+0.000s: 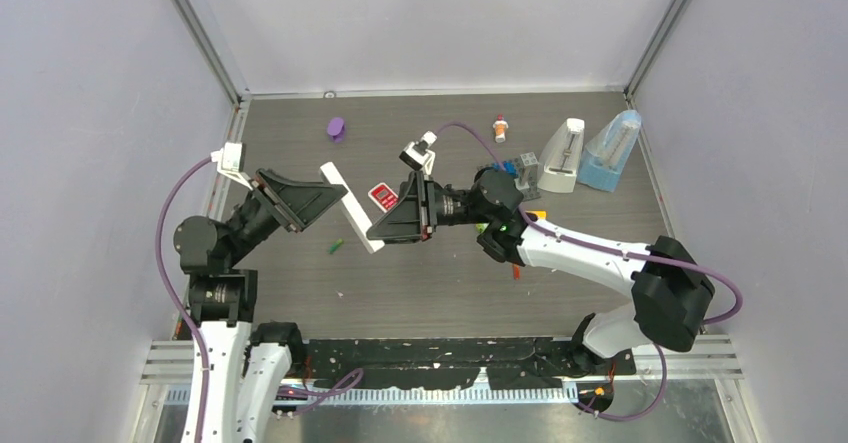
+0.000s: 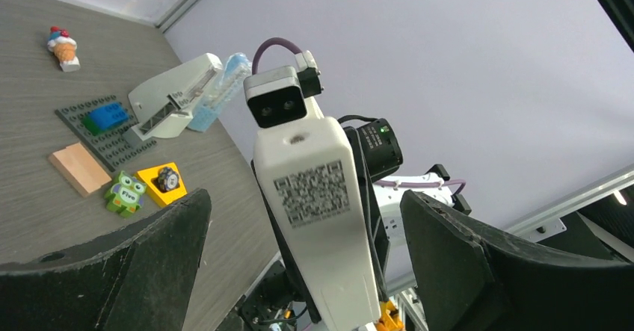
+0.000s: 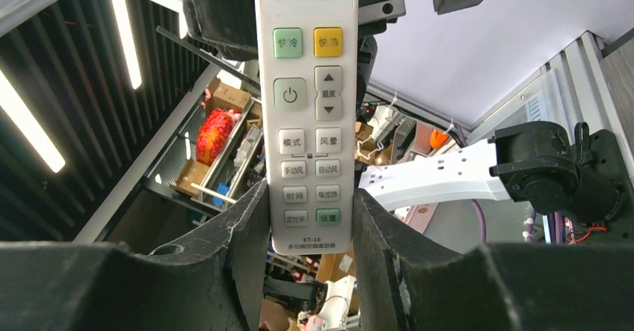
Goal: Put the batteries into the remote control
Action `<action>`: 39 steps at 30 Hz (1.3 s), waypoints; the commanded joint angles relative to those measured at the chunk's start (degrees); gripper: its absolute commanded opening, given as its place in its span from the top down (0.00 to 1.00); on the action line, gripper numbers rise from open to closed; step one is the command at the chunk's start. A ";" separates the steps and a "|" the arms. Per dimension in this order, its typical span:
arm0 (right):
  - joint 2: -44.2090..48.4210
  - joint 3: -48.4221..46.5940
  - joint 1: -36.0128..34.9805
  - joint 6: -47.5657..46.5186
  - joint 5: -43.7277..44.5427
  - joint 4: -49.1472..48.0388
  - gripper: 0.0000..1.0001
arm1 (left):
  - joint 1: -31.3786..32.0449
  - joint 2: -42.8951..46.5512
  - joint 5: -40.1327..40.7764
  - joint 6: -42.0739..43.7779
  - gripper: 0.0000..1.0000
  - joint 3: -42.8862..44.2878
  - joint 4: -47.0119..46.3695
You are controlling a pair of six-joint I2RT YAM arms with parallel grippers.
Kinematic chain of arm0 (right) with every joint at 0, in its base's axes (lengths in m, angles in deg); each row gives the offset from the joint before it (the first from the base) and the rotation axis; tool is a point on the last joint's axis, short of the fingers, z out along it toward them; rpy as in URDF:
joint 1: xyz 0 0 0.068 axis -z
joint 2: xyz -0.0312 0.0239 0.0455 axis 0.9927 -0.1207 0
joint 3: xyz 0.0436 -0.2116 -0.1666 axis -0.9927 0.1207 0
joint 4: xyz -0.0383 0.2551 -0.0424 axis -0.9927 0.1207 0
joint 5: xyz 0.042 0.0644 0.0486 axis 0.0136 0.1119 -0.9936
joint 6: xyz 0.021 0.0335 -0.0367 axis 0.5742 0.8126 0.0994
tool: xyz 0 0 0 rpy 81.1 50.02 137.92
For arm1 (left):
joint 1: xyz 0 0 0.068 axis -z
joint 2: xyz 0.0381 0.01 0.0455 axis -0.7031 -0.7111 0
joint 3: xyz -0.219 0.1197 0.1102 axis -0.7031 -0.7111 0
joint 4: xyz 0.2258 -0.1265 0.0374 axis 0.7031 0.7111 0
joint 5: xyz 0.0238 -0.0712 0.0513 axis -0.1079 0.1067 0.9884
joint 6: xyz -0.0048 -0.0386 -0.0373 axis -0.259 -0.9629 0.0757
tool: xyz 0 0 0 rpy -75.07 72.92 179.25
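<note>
The white remote control is held off the table between the two arms. My right gripper is shut on its lower end; in the right wrist view both fingers press its sides beside the lowest buttons. My left gripper is open, with its jaws wide on either side of the remote's back and not touching it. A small green battery lies on the table under the remote. A red-orange sliver shows beside the right arm. The other batteries are not clearly seen.
A stubby purple piece lies at the back left. A red card is under the grippers. An ice-cream toy, a grey brick plate, a white wedge and a blue wedge stand at the back right.
</note>
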 commanded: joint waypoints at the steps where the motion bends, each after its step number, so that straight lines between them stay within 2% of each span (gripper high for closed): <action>1: -0.99 -3.44 -0.98 -3.18 -0.58 1.55 0.93 | 2.16 -0.26 0.32 -1.32 0.06 -0.60 -4.10; 5: -2.27 -3.51 -1.01 -3.39 -1.31 0.78 0.93 | 2.92 0.34 -0.50 0.30 0.22 -2.59 -3.36; 10: -4.45 -3.21 -1.07 -4.14 -2.58 1.34 0.93 | 3.29 -0.77 -0.76 -0.55 0.36 -4.70 -2.51; 11: -5.00 -3.08 -1.04 -4.46 -2.66 1.56 0.93 | 3.35 -1.01 -0.85 -0.59 0.41 -4.78 -2.26; 15: -5.47 -3.02 -1.01 -6.06 -1.93 3.70 0.92 | 3.43 -1.86 -0.61 1.04 0.76 -4.90 1.33; 17: -5.22 -3.13 -0.90 -7.90 -1.04 6.29 0.87 | 3.44 -2.05 0.00 2.22 0.92 -4.84 3.87; 18: -4.84 -3.13 -0.82 -8.56 -0.63 8.34 0.78 | 3.48 -2.23 0.53 2.63 1.00 -4.74 5.06; 19: -4.55 -3.13 -0.72 -10.07 0.40 9.50 0.73 | 3.46 -2.28 1.41 3.14 1.00 -4.56 6.48; 20: -3.72 -3.06 -0.60 -10.87 1.82 12.04 0.63 | 3.44 -2.47 2.05 3.76 1.00 -4.19 8.41; 21: -3.16 -3.01 -0.56 -13.02 2.60 13.29 0.57 | 3.49 -2.71 3.67 4.91 1.00 -3.42 12.95; 22: -1.82 -3.32 -0.57 -14.37 4.63 16.90 0.47 | 3.44 -3.06 5.48 6.49 1.00 -2.17 17.18; 23: -1.11 -3.75 -0.55 -18.49 6.03 19.36 0.43 | 3.50 -3.45 8.03 8.39 1.00 -0.75 22.20; 24: 0.50 -4.95 -0.65 -23.49 9.07 25.52 0.35 | 3.47 -3.88 10.39 10.82 1.00 0.85 26.85; 27: 3.08 -8.38 -2.59 -34.79 20.21 39.93 0.21 | 3.44 -4.94 16.39 12.76 1.00 3.70 35.69; 30: 2.80 -12.62 -5.54 -44.96 30.70 46.62 0.18 | 3.47 -5.27 18.22 10.80 1.00 3.44 36.70; 35: -0.19 -15.88 -11.31 -52.07 44.94 51.99 0.18 | 3.47 -5.01 20.80 9.40 1.00 3.70 39.70; 39: -3.14 -18.72 -14.13 -56.41 51.93 55.65 0.22 | 3.44 -4.41 21.65 8.73 1.00 3.74 40.66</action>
